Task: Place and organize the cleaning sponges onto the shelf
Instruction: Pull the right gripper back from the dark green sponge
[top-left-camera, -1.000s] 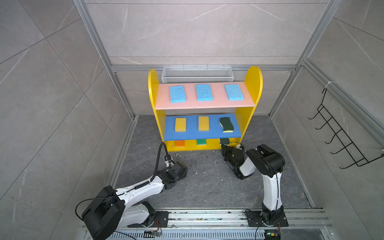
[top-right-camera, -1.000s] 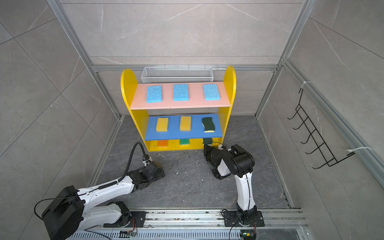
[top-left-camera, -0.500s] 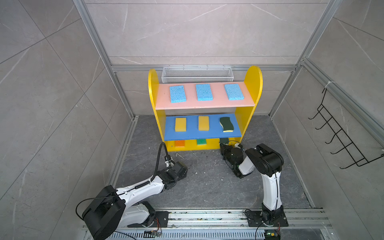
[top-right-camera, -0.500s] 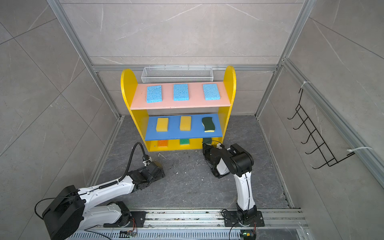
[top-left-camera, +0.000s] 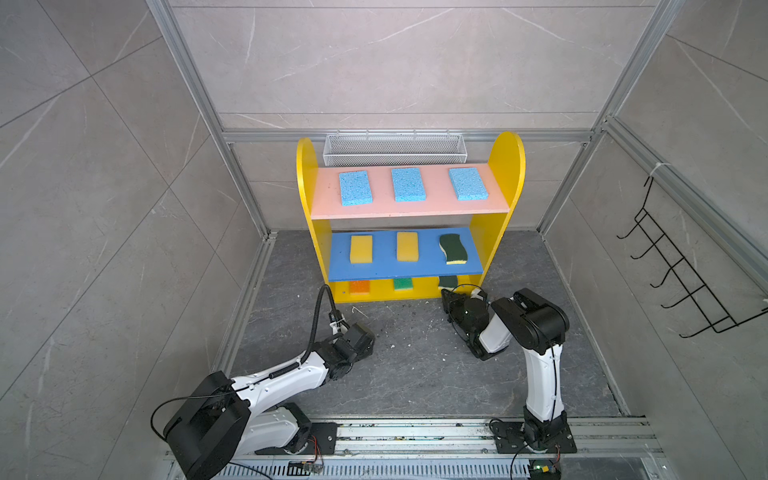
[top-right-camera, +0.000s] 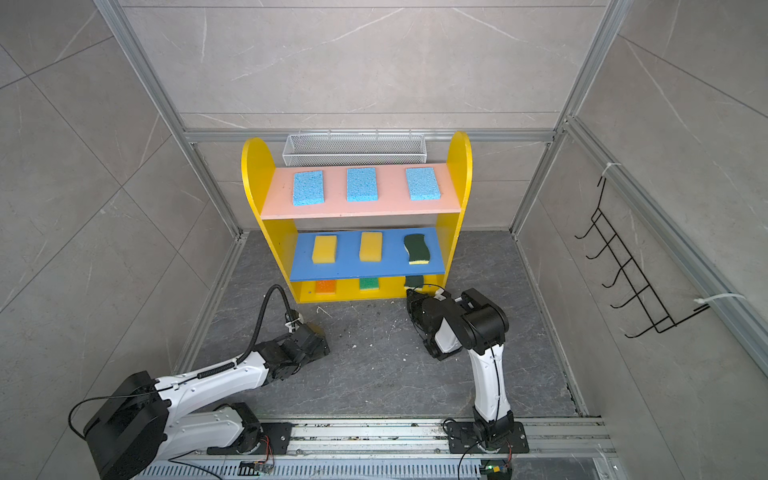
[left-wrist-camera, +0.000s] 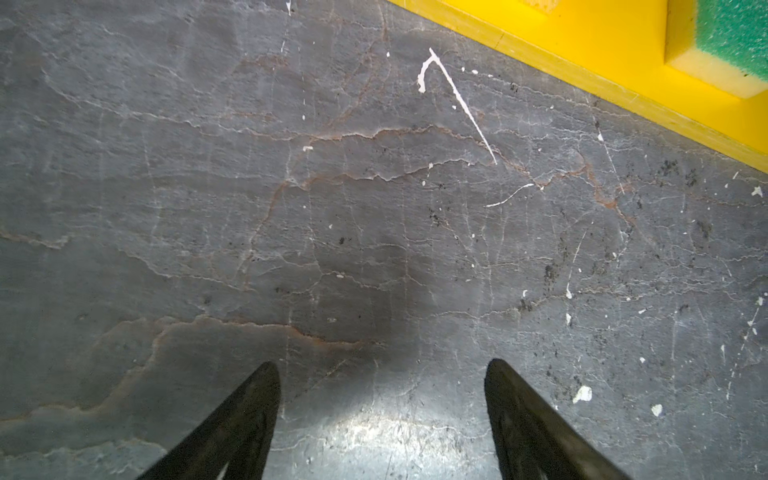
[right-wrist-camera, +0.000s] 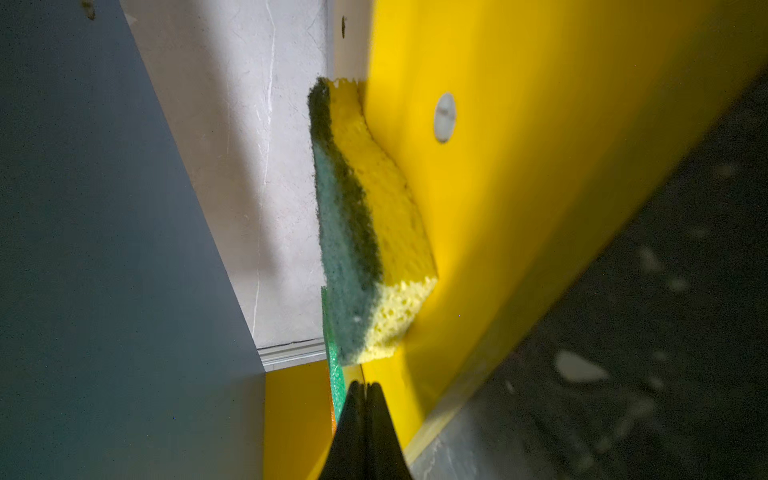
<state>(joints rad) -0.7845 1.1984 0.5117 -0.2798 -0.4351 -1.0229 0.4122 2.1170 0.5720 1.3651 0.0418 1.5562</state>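
All nine sponges lie on the shelf (top-left-camera: 505, 166). Three light blue sponges (top-left-camera: 408, 184) sit in a row on its pink top board, well apart. Its blue middle board carries two yellow sponges (top-left-camera: 360, 248) and, toward the shelf's right side, a dark-green wavy sponge (top-left-camera: 453, 248). The shelf's bottom board holds an orange sponge (top-left-camera: 359, 286), a bright green sponge (top-left-camera: 403, 284) and a second dark-green sponge (right-wrist-camera: 365, 224), yellow backing down. This last one is probably clear of the shelf's side panel, though the angle is too steep to be sure.

The right fingers (right-wrist-camera: 353, 432) are clenched together on nothing, at the shelf's bottom front edge near that sponge. The left fingers (left-wrist-camera: 245, 419) stand released and empty over the dark surface (left-wrist-camera: 332, 228), in front of the shelf's left half.
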